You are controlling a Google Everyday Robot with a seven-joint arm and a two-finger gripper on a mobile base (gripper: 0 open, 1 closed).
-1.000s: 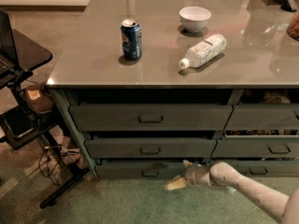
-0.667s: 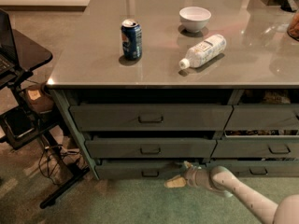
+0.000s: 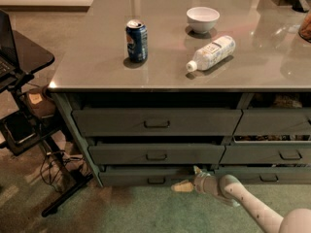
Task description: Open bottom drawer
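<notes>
thin grey-green bottom drawer (image 3: 126, 177) with a small rectangular pull, lowest under the glossy grey countertop (image 3: 97, 72), long side running left-right, front facing out, cream gripper (image 3: 189, 178) below that countertop too, fingers spread

- On the surface (image 3: 92, 69): can (image 3: 136, 41) at left, bowl (image 3: 202, 19) behind and to its right, bottle (image 3: 211, 52) lying before the bowl.
- Bottom drawer (image 3: 126, 177): lowest of three stacked drawers beneath.
- Gripper (image 3: 187, 178): at that drawer's front, right of its pull (image 3: 156, 180).

one camera | high, facing down at counter (image 3: 97, 67) front | mid range | claw (image 3: 187, 178) low, right of centre
</notes>
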